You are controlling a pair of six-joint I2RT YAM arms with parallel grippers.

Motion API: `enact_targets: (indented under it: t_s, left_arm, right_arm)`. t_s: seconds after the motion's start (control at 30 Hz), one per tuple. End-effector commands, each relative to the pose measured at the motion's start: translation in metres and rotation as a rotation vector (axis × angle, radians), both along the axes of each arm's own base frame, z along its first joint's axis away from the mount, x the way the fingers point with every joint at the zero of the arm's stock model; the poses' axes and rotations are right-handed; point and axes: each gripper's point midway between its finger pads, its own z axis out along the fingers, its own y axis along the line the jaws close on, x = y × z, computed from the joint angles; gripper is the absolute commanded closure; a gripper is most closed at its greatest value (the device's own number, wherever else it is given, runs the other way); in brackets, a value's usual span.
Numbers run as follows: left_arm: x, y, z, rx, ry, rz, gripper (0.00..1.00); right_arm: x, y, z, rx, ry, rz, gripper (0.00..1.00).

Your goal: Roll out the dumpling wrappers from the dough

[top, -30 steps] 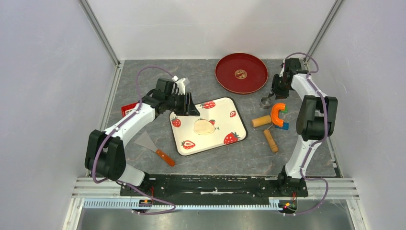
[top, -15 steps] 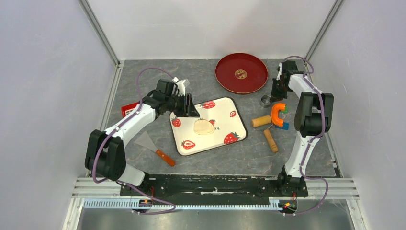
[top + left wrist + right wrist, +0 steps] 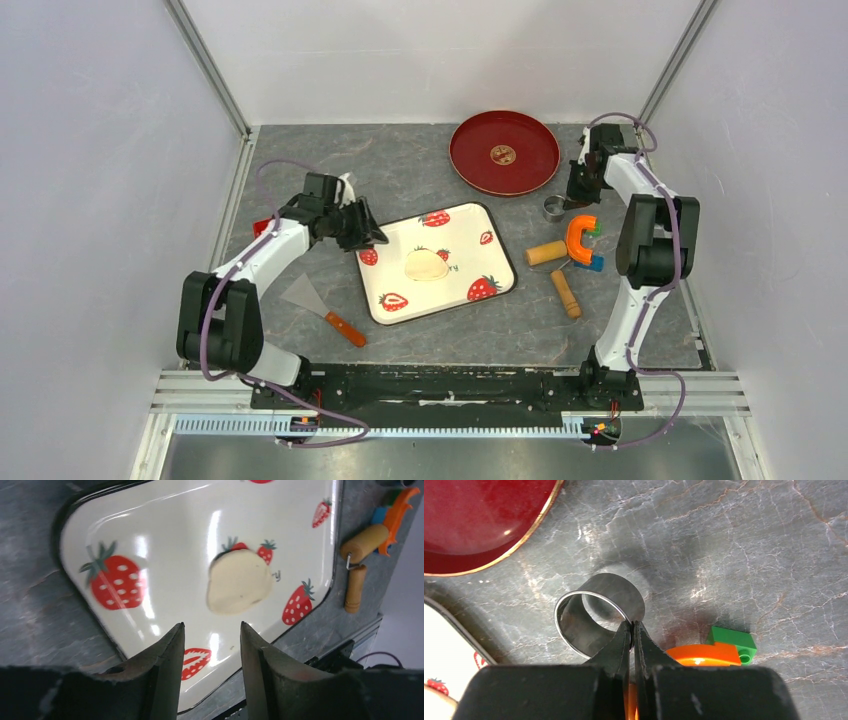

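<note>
Near the middle of the strawberry-print tray point(image 3: 440, 300), on gray marbled tabletop point(image 3: 420, 170): one pale cream dough piece point(image 3: 426, 265), flattened and roughly round, lying flat on the white surface among printed red strawberries. Just right of the dough, small dark lettering on the tray, only a "y" legible from the left wrist view

Left end effector point(image 3: 365, 237) poised over the tray's left edge, fingers apart, nothing between them. From its own camera, dark fingers point(image 3: 167, 665) framing the dough piece point(image 3: 239, 582) farther along the tray point(image 3: 175, 540)

Right end effector point(image 3: 563, 202) down at the metal ring cutter point(image 3: 553, 208), between the red plate point(image 3: 504, 152) and the wooden roller point(image 3: 580, 238). Close up, fingertips pressed together at point(image 3: 632, 630), pinching the thin wall of the ring cutter point(image 3: 596, 615), one tip inside the ring, one outside. Gold emblem at the plate's center, any writing too small to read

Left of the tray, a metal scraper point(image 3: 305, 293) with a brown handle
</note>
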Motion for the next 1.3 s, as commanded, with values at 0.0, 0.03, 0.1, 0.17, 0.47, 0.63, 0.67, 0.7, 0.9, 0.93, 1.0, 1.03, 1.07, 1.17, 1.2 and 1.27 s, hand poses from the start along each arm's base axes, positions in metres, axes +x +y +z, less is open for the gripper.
enact_targets:
  t_s: [0.0, 0.03, 0.1, 0.17, 0.47, 0.63, 0.67, 0.7, 0.9, 0.93, 1.0, 1.03, 1.07, 1.17, 1.2, 1.27]
  left_arm:
    - [-0.008, 0.041, -0.014, 0.009, 0.102, 0.178, 0.50]
    - [-0.011, 0.051, -0.020, 0.014, 0.129, 0.212, 0.50]
    - [-0.017, 0.065, -0.031, 0.016, 0.170, 0.260, 0.50]
    - [-0.024, 0.072, -0.044, 0.015, 0.210, 0.279, 0.50]
    - [-0.032, 0.069, -0.089, 0.016, 0.311, 0.225, 0.55]
    - [-0.027, 0.057, -0.096, 0.036, 0.312, 0.164, 0.62]
    - [-0.025, 0.054, -0.097, 0.041, 0.309, 0.147, 0.65]
    - [-0.025, 0.050, -0.098, 0.046, 0.307, 0.130, 0.69]
    - [-0.023, 0.038, -0.102, 0.064, 0.321, 0.096, 0.86]
    - [-0.024, 0.037, -0.103, 0.062, 0.323, 0.093, 0.86]
    - [-0.025, 0.036, -0.105, 0.064, 0.327, 0.091, 0.89]
    - [-0.025, 0.036, -0.106, 0.068, 0.327, 0.090, 0.91]
    - [-0.026, 0.036, -0.107, 0.075, 0.329, 0.087, 0.92]
    - [-0.026, 0.038, -0.108, 0.084, 0.328, 0.085, 0.95]
    - [-0.026, 0.038, -0.108, 0.083, 0.329, 0.083, 0.96]
    - [-0.028, 0.038, -0.109, 0.086, 0.331, 0.079, 0.98]
  right_arm:
    - [0.009, 0.009, 0.045, 0.050, -0.106, 0.013, 1.00]
    - [0.008, 0.011, 0.049, 0.056, -0.112, 0.013, 1.00]
    - [0.006, 0.015, 0.055, 0.076, -0.124, 0.019, 1.00]
    - [0.002, 0.022, 0.062, 0.095, -0.136, 0.030, 1.00]
    - [-0.019, 0.060, 0.090, 0.086, -0.201, 0.174, 1.00]
    - [-0.038, 0.095, 0.094, 0.094, -0.207, 0.295, 1.00]
    - [-0.043, 0.101, 0.092, 0.082, -0.197, 0.309, 1.00]
    - [-0.049, 0.105, 0.087, 0.071, -0.181, 0.323, 1.00]
    - [-0.075, 0.139, 0.070, 0.102, -0.142, 0.405, 1.00]
    - [-0.078, 0.147, 0.070, 0.113, -0.151, 0.428, 1.00]
    - [-0.081, 0.161, 0.071, 0.126, -0.163, 0.462, 1.00]
    - [-0.083, 0.168, 0.070, 0.136, -0.168, 0.481, 1.00]
    - [-0.084, 0.174, 0.071, 0.148, -0.169, 0.492, 1.00]
    - [-0.084, 0.197, 0.071, 0.181, -0.172, 0.537, 1.00]
    - [-0.084, 0.205, 0.071, 0.185, -0.171, 0.553, 1.00]
    - [-0.084, 0.219, 0.070, 0.189, -0.169, 0.582, 1.00]
